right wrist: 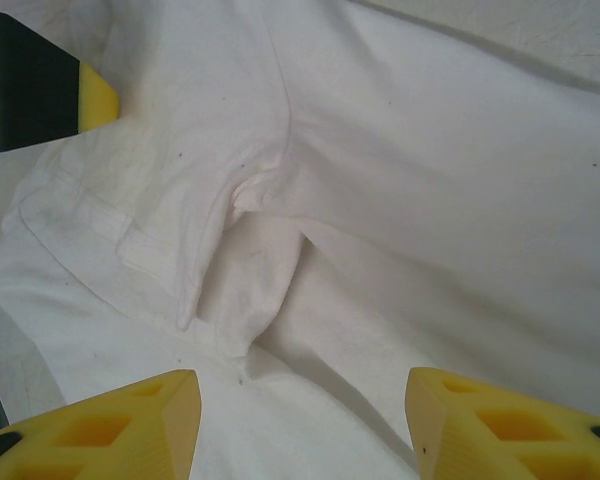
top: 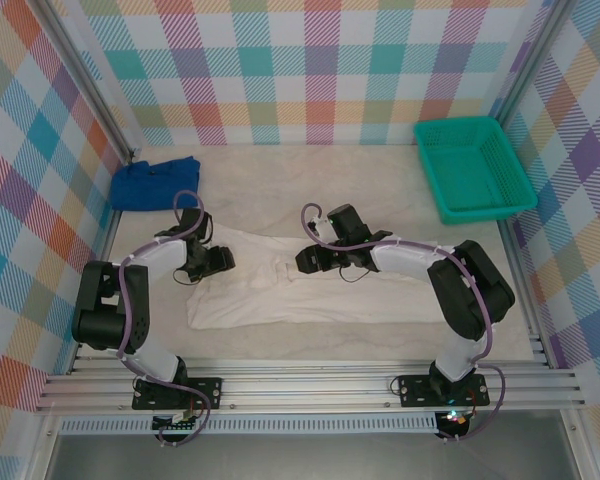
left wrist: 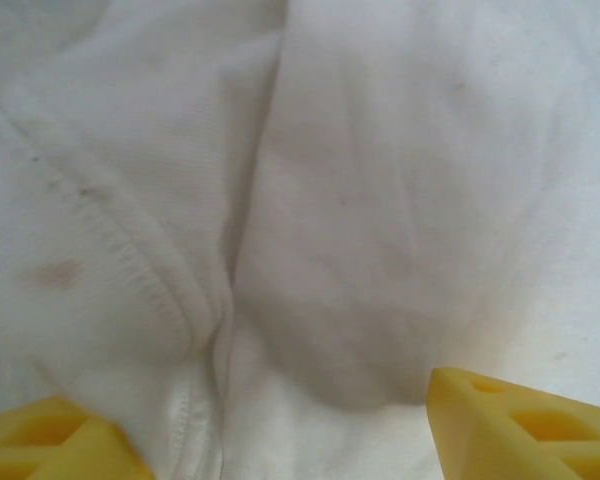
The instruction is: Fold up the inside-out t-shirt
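The white inside-out t-shirt [top: 280, 290] lay stretched crosswise on the table [top: 380, 200], just in front of both arms, gathered into a long band. The left gripper [top: 223, 259] was over the shirt's left end, its fingers apart, with a stitched hem and a crease of cloth beneath the gap. The right gripper [top: 302, 262] was at the middle of the shirt's far edge, its fingers also apart above a bunched fold, clamping nothing.
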Available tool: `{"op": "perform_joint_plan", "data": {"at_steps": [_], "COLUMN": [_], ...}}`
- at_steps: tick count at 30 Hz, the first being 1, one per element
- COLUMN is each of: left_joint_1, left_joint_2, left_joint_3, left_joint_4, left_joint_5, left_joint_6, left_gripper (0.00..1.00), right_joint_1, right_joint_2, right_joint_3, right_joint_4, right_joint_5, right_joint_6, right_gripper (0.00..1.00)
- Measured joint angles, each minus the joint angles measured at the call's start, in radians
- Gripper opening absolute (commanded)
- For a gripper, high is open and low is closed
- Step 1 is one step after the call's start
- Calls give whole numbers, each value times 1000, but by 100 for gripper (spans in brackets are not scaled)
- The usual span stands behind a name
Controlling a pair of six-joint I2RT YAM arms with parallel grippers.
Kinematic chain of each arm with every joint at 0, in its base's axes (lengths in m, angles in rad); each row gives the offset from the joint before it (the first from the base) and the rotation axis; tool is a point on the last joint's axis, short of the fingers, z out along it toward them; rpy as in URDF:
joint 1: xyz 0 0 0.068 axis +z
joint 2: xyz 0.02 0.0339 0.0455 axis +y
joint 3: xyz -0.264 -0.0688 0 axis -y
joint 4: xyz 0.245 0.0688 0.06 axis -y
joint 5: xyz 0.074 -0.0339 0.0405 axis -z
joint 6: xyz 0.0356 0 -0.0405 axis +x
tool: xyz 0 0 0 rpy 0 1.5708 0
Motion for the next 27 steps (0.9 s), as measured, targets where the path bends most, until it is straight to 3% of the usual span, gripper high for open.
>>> {"op": "perform_joint_plan", "data": {"at_steps": [14,22,27], "left_joint_1": [-25,-66,-66], "left_joint_2": [-30,-27,-30], "left_joint_3": [-68,-82,-81], "left_joint_4": [100,121,126], "left_joint_5": [76,174,143], "left_joint_6": [1,-28,-49], "left_gripper": [35,0,0], "right_joint_1": [0,0,0], "right_joint_2": [0,0,0], "right_joint_3": [0,0,0], "right_joint_4": [1,3,-8], "right_joint_5": [0,4,29], "right_joint_6": [18,21,18], "right_gripper": [56,56,56]}}
